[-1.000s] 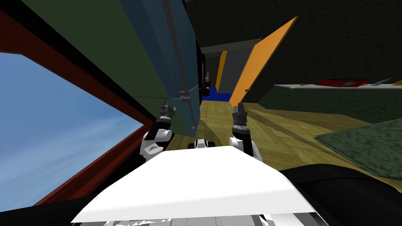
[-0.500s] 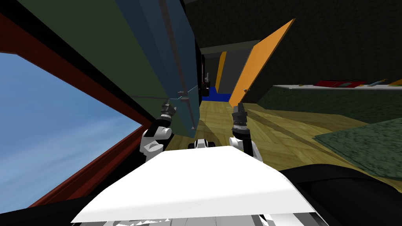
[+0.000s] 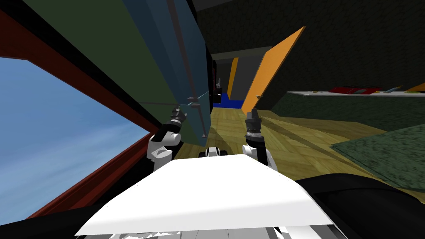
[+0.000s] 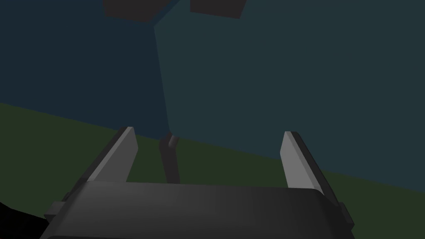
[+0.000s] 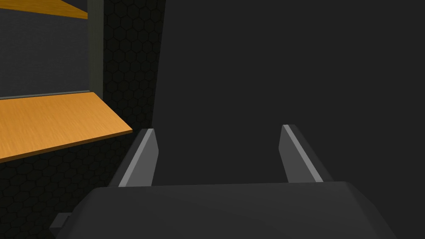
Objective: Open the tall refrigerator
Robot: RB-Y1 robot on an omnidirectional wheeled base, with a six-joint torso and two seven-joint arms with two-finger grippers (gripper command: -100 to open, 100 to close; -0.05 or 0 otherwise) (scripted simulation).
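- The wide window (image 3: 62,124), blue sky in a red-brown frame, sits slightly differently in the head view than a second ago. Everything there has slid together, so this is my own small turn, not the room's.
- The tall blue-grey refrigerator (image 3: 166,49) has a dark green body and stands close on my left front. Its door looks shut.
- The left tool (image 3: 177,111) has crept up and in toward the door's edge. In the left wrist view the left tool (image 4: 209,132) has its fingers apart, and the thin dark piece between them is at the seam of the doors; the handles' ends are farther off, not gripped. The reach isn't done yet; closing on a handle and pulling remain.
- The right tool (image 3: 253,113) hangs over the yellow wooden floor (image 3: 290,137), fingers apart and idle.
- The open orange door (image 3: 269,70) stands further on, well apart from the handle.
- I stand very near, so the swinging door will probably meet my own arm or body first.
- The pale worktop (image 3: 352,93) and the dark green rug (image 3: 386,153) lie far right, out of the way.
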